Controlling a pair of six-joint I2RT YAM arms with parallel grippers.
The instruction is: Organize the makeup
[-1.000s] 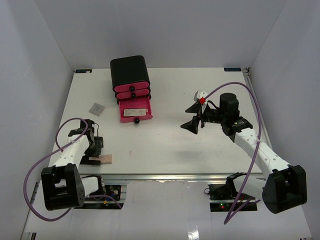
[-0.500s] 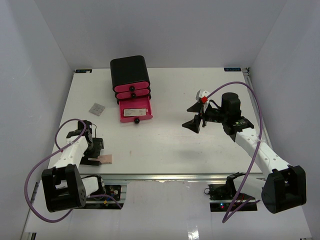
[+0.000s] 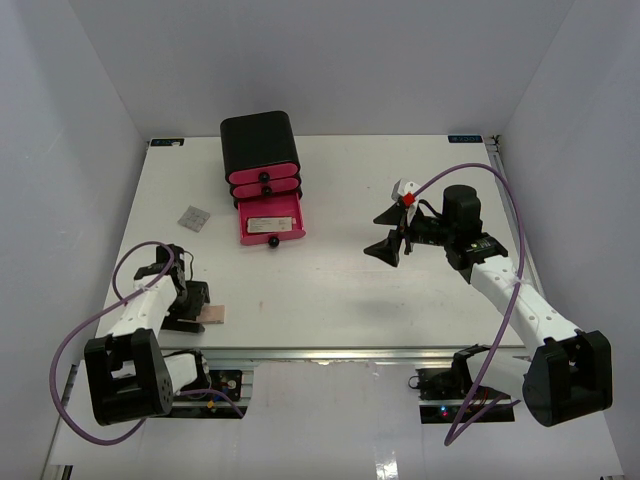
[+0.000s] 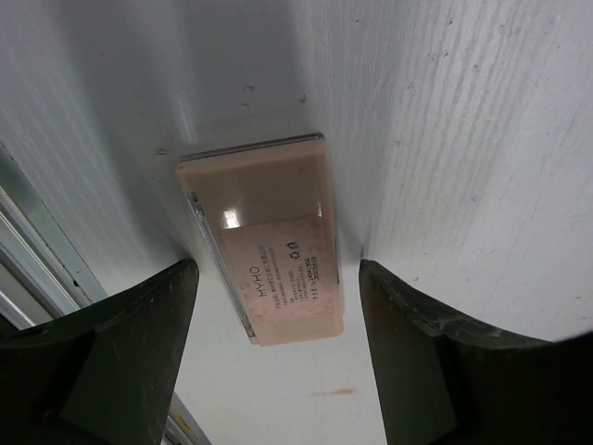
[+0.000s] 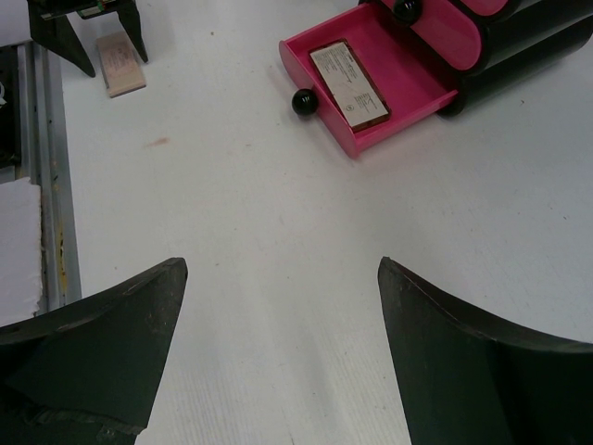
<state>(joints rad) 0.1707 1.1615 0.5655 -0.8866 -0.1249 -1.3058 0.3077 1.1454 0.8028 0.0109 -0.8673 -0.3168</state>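
Observation:
A beige-pink pad [image 4: 269, 236] with a printed label lies flat on the white table near its front left edge, and it shows in the top view [image 3: 213, 316] too. My left gripper [image 4: 278, 357] is open, low over the table. Its fingers straddle the pad's near end without touching it; in the top view the left gripper [image 3: 196, 308] is just left of the pad. A flat rectangular compact [image 3: 268, 224] lies in the open pink bottom drawer [image 3: 255, 238]. A small grey square palette [image 3: 193, 217] lies at the left. My right gripper [image 3: 386, 233] is open and empty above the table's centre right.
The black box [image 3: 260, 140] with pink drawers stands at the back centre, its two upper drawers shut. The right wrist view shows the open drawer [image 5: 417, 88], the compact [image 5: 347, 83] and the pad [image 5: 121, 63]. A metal rail [image 4: 37, 269] runs along the table's front edge beside my left gripper.
My left gripper has shifted slightly toward the front edge and closer around the pad. The right arm has barely moved.

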